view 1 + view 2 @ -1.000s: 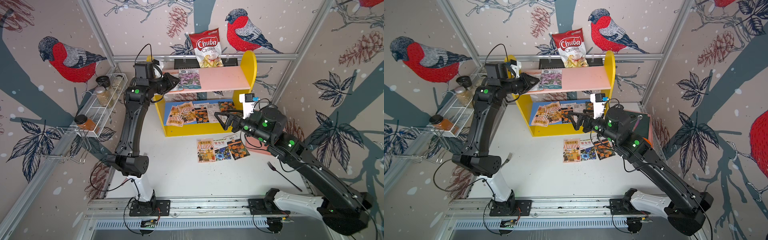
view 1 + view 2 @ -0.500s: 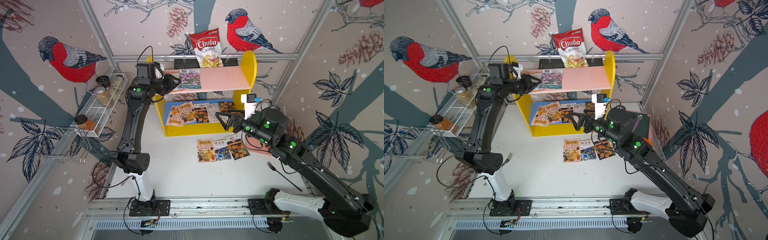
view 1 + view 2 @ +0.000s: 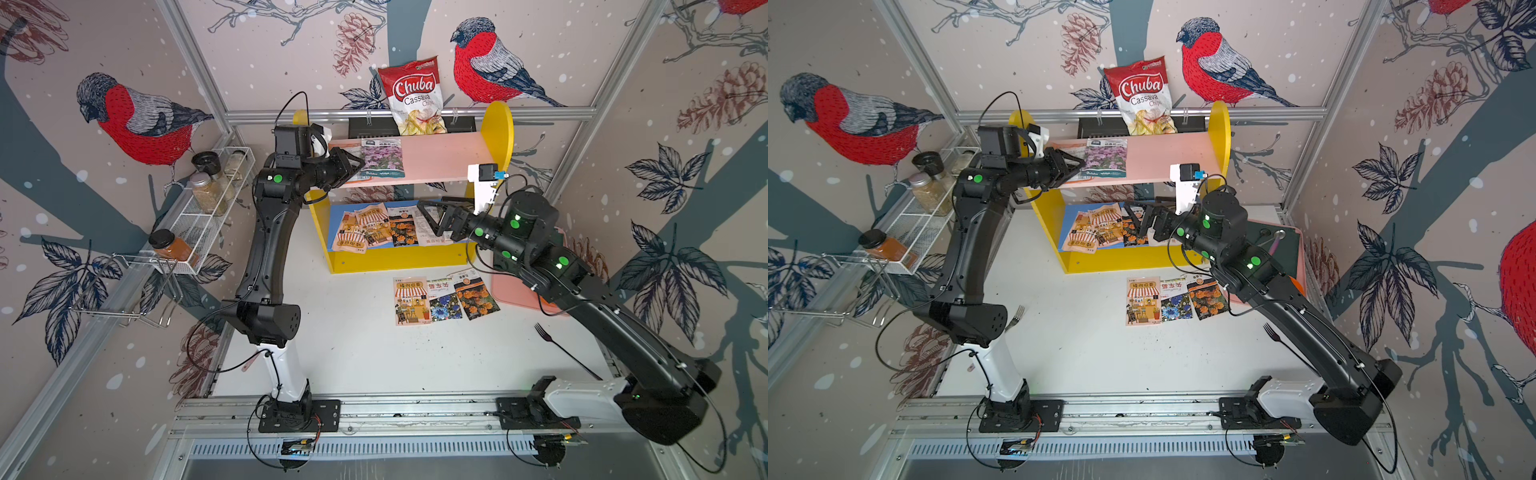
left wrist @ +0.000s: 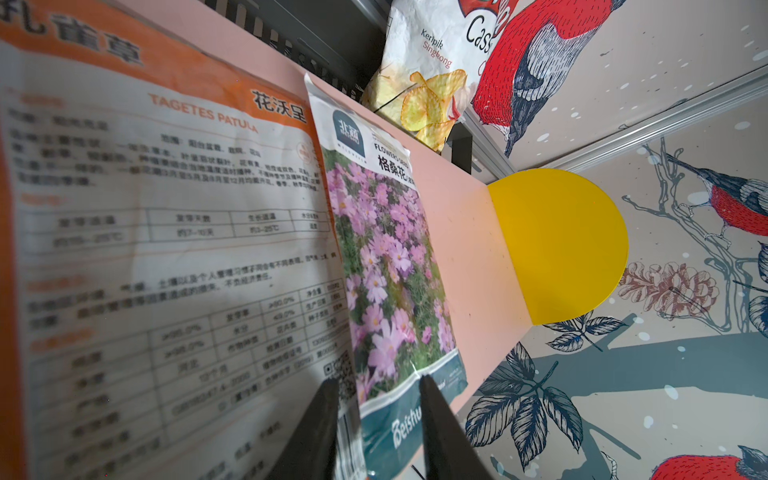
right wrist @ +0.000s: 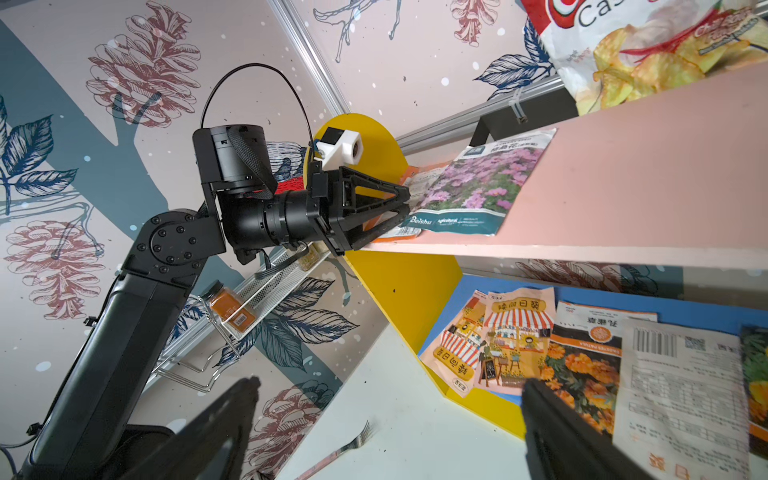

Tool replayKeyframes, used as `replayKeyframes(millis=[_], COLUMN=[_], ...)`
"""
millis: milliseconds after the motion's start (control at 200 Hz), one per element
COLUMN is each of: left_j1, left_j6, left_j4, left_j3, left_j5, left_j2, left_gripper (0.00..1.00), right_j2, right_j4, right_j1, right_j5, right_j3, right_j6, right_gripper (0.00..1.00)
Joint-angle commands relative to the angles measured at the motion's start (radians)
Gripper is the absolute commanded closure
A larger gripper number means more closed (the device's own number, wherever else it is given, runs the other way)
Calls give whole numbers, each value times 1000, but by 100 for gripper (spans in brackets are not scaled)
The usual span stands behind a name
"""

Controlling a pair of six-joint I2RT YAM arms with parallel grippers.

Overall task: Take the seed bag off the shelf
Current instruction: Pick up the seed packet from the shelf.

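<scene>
The seed bag (image 3: 382, 160) with purple flowers lies flat on the pink upper board (image 3: 444, 158) of the yellow-sided shelf (image 3: 500, 124). An orange-and-white packet (image 4: 166, 208) lies beside it. My left gripper (image 3: 360, 164) is at the board's left front. Its fingers (image 4: 328, 415) stand a little apart, open, with the bag's teal bottom edge (image 4: 399, 419) between them. In the right wrist view the left gripper (image 5: 406, 197) tapers to the seed bag (image 5: 478, 187). My right gripper (image 3: 424, 212) hangs wide open and empty before the blue lower board.
Several seed packets (image 3: 374, 226) cover the blue lower board, and three more (image 3: 440, 297) lie on the white table. A chips bag (image 3: 415, 95) stands behind the shelf. A wire rack with spice jars (image 3: 208, 195) is on the left wall. A pink-rimmed tray (image 3: 1300, 249) and forks (image 3: 561, 349) (image 3: 1015, 316) lie about.
My left gripper stays at the bag's edge, its wrist shifting slightly and its fingers now a little apart. The right arm has risen slightly.
</scene>
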Motion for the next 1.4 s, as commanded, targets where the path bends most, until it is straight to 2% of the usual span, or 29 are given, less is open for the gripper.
replayKeyframes(millis=[0,535,866,1161,1396], left_j1=[-1,-24,-33,-33,-44], left_j6=[-2,3,11,16,7], left_j4=[-12,-30,-45,-52,-38], left_j3=[10,23,41,41,42], left_j5=[21,-2,-31,-36,-30], left_j2=[-16,-9,-2,-4,2], left_gripper=[65,64,63,62,62], right_j2=[48,393,593,648,691], right_j4=[79,41,-116,-186,-257], right_j1=[-8,-20,-37,-53,-43], right_j5=[-70,-73,-2,62,41], right_j3=[34,385,659,734,805], right_j6=[31,99,118,157,160], right_gripper=[0,0,0,0,0])
